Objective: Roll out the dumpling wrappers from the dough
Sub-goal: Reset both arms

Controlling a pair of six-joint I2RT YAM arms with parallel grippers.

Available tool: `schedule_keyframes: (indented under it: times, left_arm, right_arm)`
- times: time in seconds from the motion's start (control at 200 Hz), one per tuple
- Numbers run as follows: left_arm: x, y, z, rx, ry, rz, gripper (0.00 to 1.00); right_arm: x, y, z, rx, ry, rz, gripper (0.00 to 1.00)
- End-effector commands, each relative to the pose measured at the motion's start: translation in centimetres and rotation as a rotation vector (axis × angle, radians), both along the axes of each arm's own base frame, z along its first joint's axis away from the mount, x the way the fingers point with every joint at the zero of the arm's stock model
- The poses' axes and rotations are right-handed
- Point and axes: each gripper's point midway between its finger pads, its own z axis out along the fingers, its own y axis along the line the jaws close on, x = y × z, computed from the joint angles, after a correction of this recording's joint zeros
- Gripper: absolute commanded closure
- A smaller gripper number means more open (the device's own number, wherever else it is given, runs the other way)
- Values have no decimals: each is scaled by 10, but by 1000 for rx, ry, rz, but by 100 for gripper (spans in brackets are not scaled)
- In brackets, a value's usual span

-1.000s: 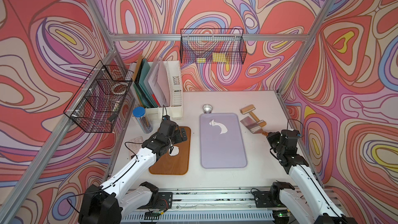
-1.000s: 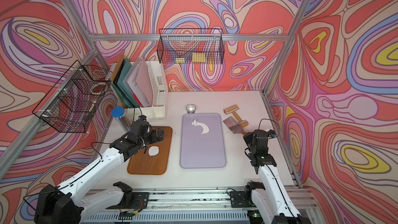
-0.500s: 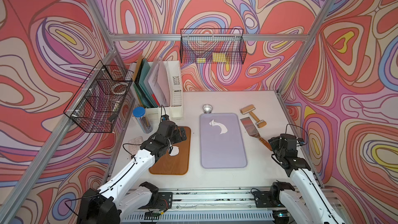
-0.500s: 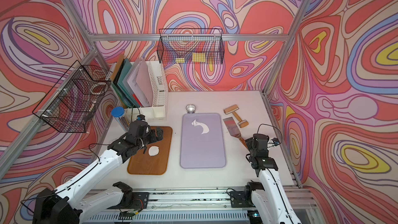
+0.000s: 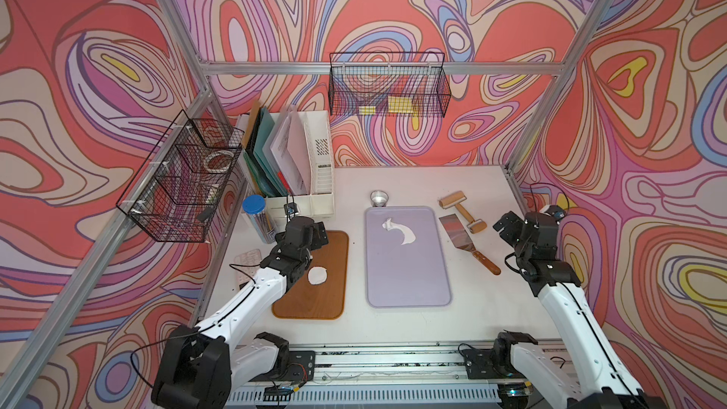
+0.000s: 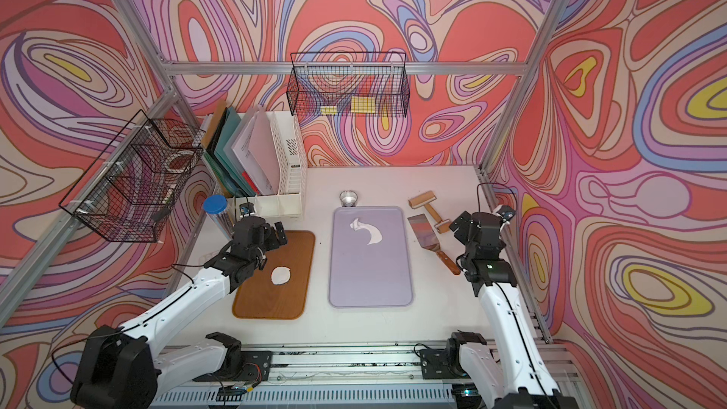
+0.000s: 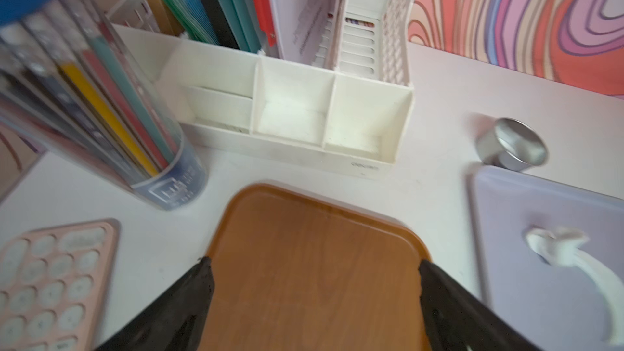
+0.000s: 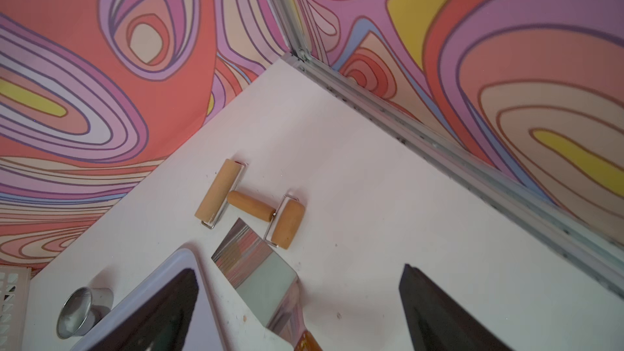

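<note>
The dough (image 5: 398,230) (image 6: 366,231) (image 7: 574,265) is a ragged curved white scrap on the far part of the lavender tray (image 5: 407,273). One of the dumpling wrappers (image 5: 318,275) (image 6: 281,275), a round white disc, lies on the brown wooden tray (image 5: 314,302). My left gripper (image 5: 314,234) (image 7: 312,265) hovers open over the brown tray's far end, beyond the disc, holding nothing. My right gripper (image 5: 505,226) (image 8: 300,270) stands open and empty near the table's right edge. The metal spatula (image 5: 464,240) (image 8: 260,265) lies on the table just left of it.
A wooden roller (image 5: 462,212) (image 8: 250,209) lies beyond the spatula. A small steel cup (image 5: 379,197) (image 7: 513,145) stands behind the lavender tray. A white file organizer (image 5: 310,167), a pen tube (image 5: 257,218) and a pink keypad (image 7: 50,275) crowd the left side.
My right gripper has opened and let go of the spatula, which now lies on the table, and has drawn back from it. The left arm has moved a short way too.
</note>
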Motion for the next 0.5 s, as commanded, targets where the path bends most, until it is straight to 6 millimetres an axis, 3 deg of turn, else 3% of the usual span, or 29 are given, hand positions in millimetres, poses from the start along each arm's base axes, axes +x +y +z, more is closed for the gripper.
schedule_keyframes:
  times: [0.0,0.15,0.165,0.32,0.391,0.496]
  left_arm:
    - [20,8,15,186,-117,-57,0]
    - [22,2,15,275,-136,-143,0]
    - [16,4,0,286,-104,-148,0]
    - [12,18,-33,361,-73,-131,0]
    - [17,18,-36,350,-49,-146,0]
    - [24,16,-29,341,-151,-169,0]
  right_arm:
    - [36,17,-10,-175,-90,195,2]
    - [48,39,-23,-269,-226,304,2]
    - [49,42,-25,-279,-233,320,2]
    - [62,64,-47,-351,-272,401,2]
    - [61,68,-61,-415,-276,404,2]
    - [59,66,-75,-436,-303,387,2]
